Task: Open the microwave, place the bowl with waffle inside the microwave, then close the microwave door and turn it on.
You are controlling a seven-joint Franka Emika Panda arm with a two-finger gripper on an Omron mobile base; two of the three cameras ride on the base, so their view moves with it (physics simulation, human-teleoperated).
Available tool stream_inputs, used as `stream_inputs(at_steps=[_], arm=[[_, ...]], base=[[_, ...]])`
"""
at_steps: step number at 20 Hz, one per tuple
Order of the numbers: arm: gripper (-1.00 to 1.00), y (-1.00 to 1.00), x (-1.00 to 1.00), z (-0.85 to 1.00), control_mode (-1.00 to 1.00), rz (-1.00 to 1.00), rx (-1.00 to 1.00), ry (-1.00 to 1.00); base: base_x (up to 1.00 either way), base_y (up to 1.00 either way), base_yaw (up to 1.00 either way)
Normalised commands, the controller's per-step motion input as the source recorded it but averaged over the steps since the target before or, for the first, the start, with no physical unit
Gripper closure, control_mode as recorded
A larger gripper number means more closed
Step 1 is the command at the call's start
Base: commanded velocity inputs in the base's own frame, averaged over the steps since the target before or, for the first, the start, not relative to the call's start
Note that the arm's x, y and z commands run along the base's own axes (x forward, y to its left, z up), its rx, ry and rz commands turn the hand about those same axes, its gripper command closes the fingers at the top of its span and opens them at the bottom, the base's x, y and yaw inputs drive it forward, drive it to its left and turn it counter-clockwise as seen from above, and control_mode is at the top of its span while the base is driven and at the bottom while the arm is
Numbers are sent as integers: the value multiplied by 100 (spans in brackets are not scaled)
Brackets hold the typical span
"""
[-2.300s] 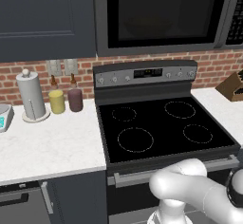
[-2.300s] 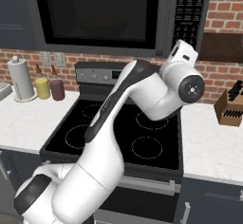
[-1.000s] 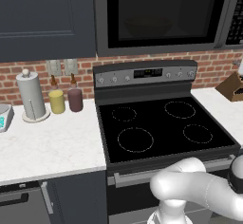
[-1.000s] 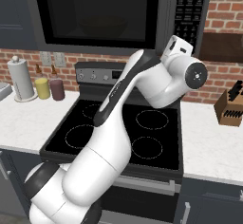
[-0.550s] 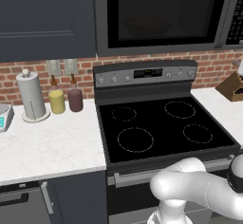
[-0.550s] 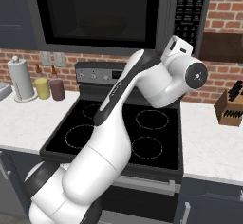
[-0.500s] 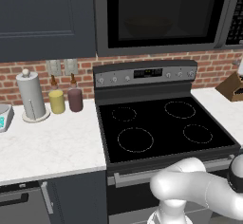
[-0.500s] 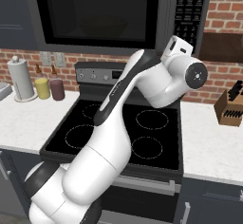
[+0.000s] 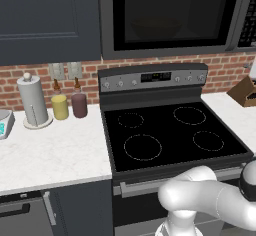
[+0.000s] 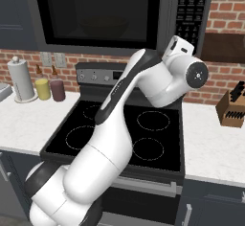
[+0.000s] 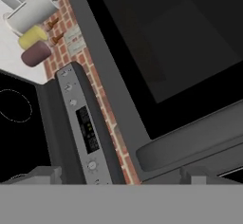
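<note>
The microwave point(image 10: 168, 38) hangs above the stove with its microwave door point(image 10: 95, 9) shut. Behind the black glass a dim round bowl point(image 10: 103, 26) shows faintly, also the bowl point(image 9: 152, 27) in the left base view; the waffle is hidden. My white hand is raised at the microwave's right side, just below the button panel point(image 10: 191, 9). In the hand view, rolled sideways, my gripper point(image 11: 122, 174) is open with nothing between its fingertips point(image 11: 45, 173), close in front of the door glass point(image 11: 166, 42) and its curved handle bar point(image 11: 190, 144).
The black stove point(image 9: 170, 135) with its knob panel point(image 9: 150, 79) lies below. A paper towel roll point(image 9: 32, 102), a yellow jar point(image 9: 60, 106) and a maroon jar point(image 9: 79, 104) stand on the left counter. A knife block point(image 10: 232, 107) sits on the right counter.
Early on the hand rose a little toward the microwave's right side. Over the last second nothing has visibly moved and the jaws have stayed wide.
</note>
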Motion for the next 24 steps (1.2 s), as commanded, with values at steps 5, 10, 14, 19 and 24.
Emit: stream_inputs(at_steps=[5,10,14,19,24], arm=[[-100,-2,1,-3,-100,0,0,0],[-100,0,3,0,-100,0,0,0],[-100,0,4,0,-100,0,0,0],[-100,0,9,-1,-100,0,0,0],[-100,0,10,-1,-100,0,0,0]], base=[[0,0,0],[0,0,0],[0,0,0],[0,0,0],[0,0,0]])
